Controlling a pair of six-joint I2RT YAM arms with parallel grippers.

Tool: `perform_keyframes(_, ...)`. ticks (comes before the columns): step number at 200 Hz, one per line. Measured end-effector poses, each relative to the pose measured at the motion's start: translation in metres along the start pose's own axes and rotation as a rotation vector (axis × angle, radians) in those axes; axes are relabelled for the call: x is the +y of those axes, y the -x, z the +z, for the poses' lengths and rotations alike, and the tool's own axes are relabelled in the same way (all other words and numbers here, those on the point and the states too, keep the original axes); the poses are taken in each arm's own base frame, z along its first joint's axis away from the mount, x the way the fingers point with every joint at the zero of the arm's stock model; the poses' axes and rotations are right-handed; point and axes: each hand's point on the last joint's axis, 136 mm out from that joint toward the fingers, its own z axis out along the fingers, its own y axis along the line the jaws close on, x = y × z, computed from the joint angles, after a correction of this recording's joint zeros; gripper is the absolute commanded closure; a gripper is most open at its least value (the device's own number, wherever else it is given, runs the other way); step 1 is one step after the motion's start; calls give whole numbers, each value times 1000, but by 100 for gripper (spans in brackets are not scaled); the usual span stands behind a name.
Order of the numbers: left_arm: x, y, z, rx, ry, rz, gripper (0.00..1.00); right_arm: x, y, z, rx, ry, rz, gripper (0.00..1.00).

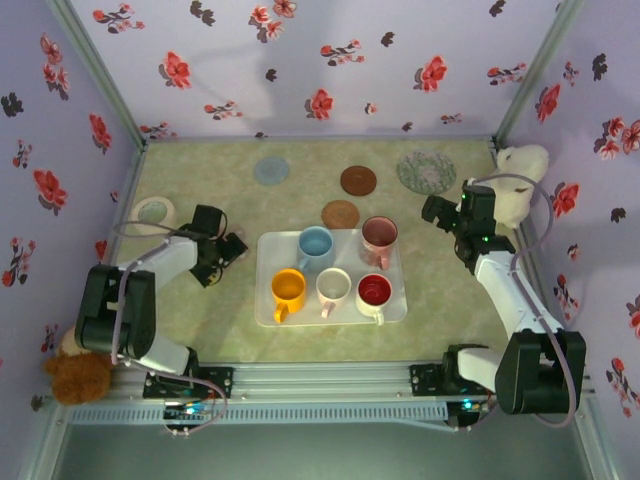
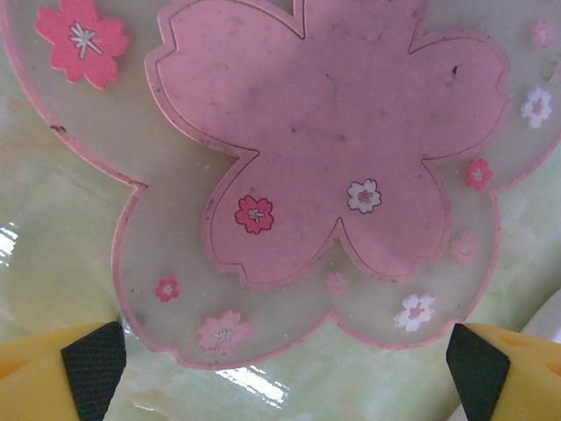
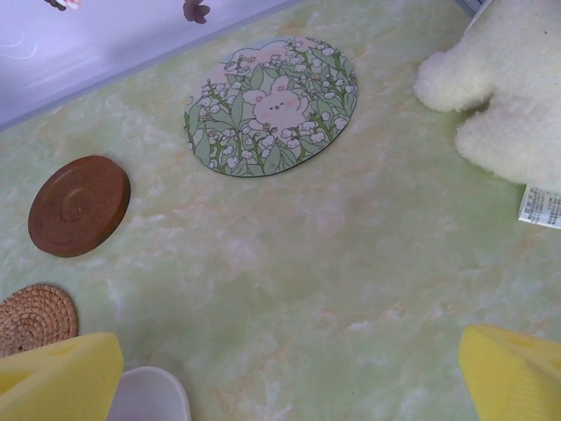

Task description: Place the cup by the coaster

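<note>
Cups (image 1: 316,243) on tray (image 1: 270,252); coasters (image 1: 358,180) behind it; plush toy (image 1: 522,165) far right.

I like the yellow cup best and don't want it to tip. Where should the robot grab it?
Probably by the rim on its left side, coming straight down from above. The yellow cup stands upright with its mouth open. The white cup crowds its right side, and its small handle points toward the near edge of the tray.

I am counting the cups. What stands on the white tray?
On the white tray stand five cups: blue cup, pink cup, orange cup, white cup, red cup. The tray surface under each cup is covered.
</note>
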Motion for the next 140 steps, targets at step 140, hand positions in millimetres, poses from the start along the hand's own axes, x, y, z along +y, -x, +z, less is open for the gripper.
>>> perform_keyframes(140,0,0,9,95,116,52,2,-1,-3,0,11,-4,-1,1)
